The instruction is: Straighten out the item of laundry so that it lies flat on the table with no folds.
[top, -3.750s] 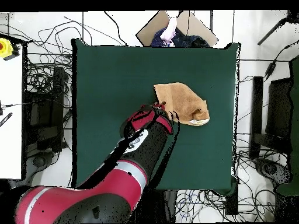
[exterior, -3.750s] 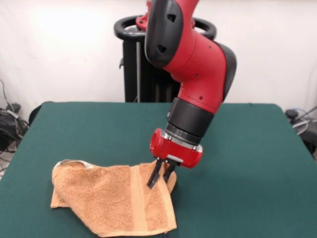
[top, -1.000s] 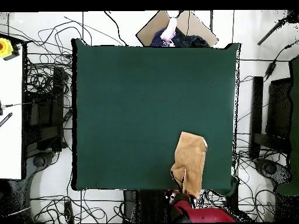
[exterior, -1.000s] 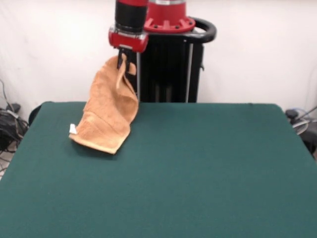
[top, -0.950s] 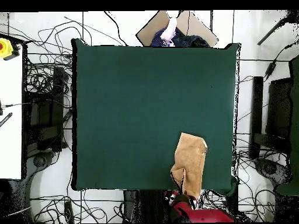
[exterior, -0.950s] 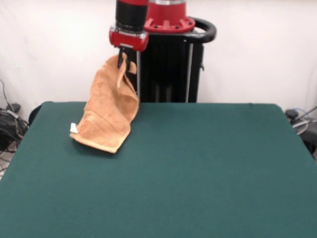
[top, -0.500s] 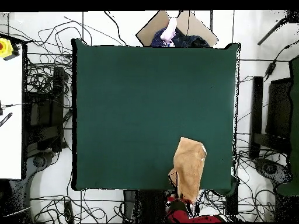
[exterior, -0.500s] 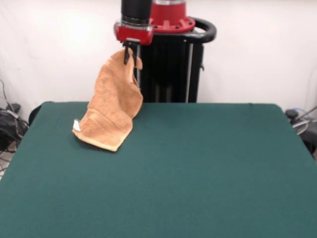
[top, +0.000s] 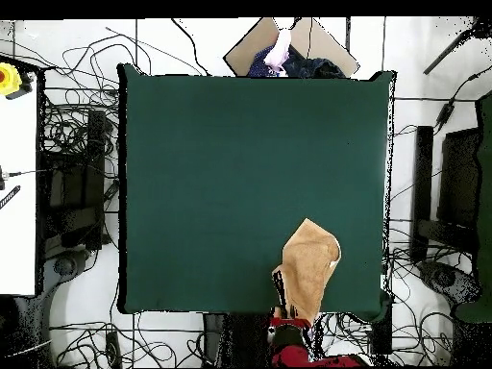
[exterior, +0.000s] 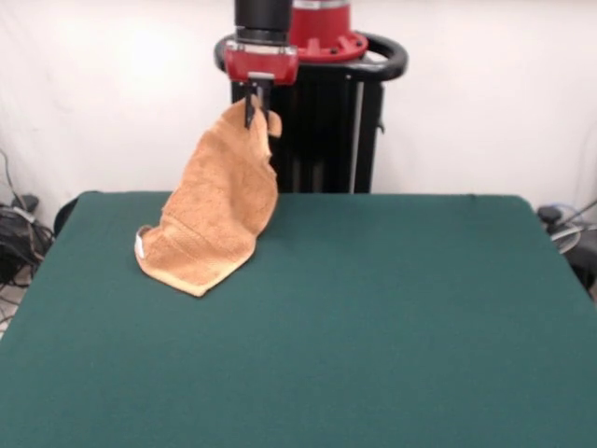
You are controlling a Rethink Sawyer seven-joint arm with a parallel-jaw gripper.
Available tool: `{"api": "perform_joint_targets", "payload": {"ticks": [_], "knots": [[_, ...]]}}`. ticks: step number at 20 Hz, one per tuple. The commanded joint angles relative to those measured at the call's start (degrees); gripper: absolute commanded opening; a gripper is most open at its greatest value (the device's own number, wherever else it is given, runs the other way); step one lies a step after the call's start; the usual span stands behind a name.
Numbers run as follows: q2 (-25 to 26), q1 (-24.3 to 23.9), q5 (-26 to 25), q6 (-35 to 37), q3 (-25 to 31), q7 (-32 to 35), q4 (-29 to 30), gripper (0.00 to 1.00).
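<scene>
Front view: my gripper (exterior: 252,110), pinched shut on one corner of the towel (exterior: 213,215), holds it high above the table's (exterior: 392,317) far edge. The cloth hangs down and to the picture's left, its lower end resting spread out on the felt.

I've got the orange-tan terry towel (exterior: 216,210) pinched by one corner, high above the dark green table (exterior: 392,327). It hangs in a long drape, its lower end spread out and resting on the felt near the table's far left corner, small white tag (exterior: 140,246) showing at its left edge.
</scene>
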Motion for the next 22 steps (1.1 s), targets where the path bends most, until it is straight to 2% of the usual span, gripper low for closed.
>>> {"api": "perform_joint_targets", "payload": {"ticks": [1, 6, 12, 15, 22], "knots": [[1.5, 1.3, -0.1, -3.3, 4.2, 5.6, -0.2, 0.0], [6.5, 0.3, 6.3, -7.6, 0.6, 10.6, -0.1, 0.0], [11.0, -2.0, 17.5, -13.0, -4.3, 16.8, 1.7, 0.0], [14.9, -5.2, 22.5, -18.6, -3.7, 20.5, 4.5, 0.0], [18.8, -14.2, 27.0, -24.7, 0.0, 22.5, 7.1, 0.0]]}}
